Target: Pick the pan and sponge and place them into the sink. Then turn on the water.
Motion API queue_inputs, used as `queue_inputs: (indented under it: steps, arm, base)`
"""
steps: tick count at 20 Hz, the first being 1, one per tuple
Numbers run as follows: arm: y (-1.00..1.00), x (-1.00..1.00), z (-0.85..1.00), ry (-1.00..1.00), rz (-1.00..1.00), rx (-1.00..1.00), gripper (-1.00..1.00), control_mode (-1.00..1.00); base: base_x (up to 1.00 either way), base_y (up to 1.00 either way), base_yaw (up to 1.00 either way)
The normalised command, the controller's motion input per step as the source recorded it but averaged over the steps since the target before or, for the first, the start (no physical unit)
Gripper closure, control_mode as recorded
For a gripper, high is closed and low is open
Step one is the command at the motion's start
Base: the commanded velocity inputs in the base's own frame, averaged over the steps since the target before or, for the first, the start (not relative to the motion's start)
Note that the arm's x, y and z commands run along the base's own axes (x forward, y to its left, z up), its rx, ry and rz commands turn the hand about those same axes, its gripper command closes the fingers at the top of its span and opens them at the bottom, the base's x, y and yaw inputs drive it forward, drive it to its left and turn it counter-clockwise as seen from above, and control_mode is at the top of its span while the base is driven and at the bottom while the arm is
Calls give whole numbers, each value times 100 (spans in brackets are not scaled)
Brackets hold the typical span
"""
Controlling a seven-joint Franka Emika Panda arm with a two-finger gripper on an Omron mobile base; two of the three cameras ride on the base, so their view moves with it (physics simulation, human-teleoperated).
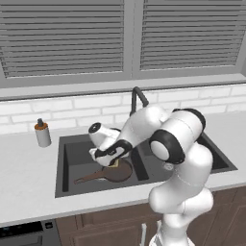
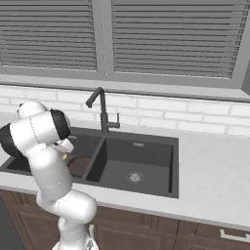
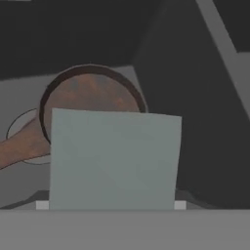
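Note:
The dark brown pan [image 1: 119, 173] lies in the left basin of the dark grey sink [image 1: 77, 153], its long handle [image 1: 85, 179] pointing left. Just above the pan's rim hangs my gripper [image 1: 112, 160], shut on the sponge [image 1: 115, 164], of which a yellow edge shows. In the hand view the sponge's grey-green face [image 3: 114, 161] is close between the jaws, with the pan [image 3: 90, 93] below and behind it. From the right base view I see the pan [image 2: 78, 166] past my arm, in the sink [image 2: 139, 168]. No water shows at the faucet [image 1: 137, 97].
A small grey bottle with a brown top [image 1: 42, 133] stands on the counter left of the sink. The tall faucet [image 2: 101, 113] rises behind the divider between the basins. The right basin [image 2: 135, 177] holds just its drain. A window with blinds is behind.

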Motion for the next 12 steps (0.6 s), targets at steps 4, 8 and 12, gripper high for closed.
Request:
queue_inputs:
  steps: [4,8,12]
  arm:
    - [0,28,-39,8,0,0,100,-100]
    - [0,29,-38,8,0,0,100,-100]
    - [0,19,-38,1,0,0,100,-100]
  base:
    - [0,0,0]
    - [0,0,0]
    - [0,0,0]
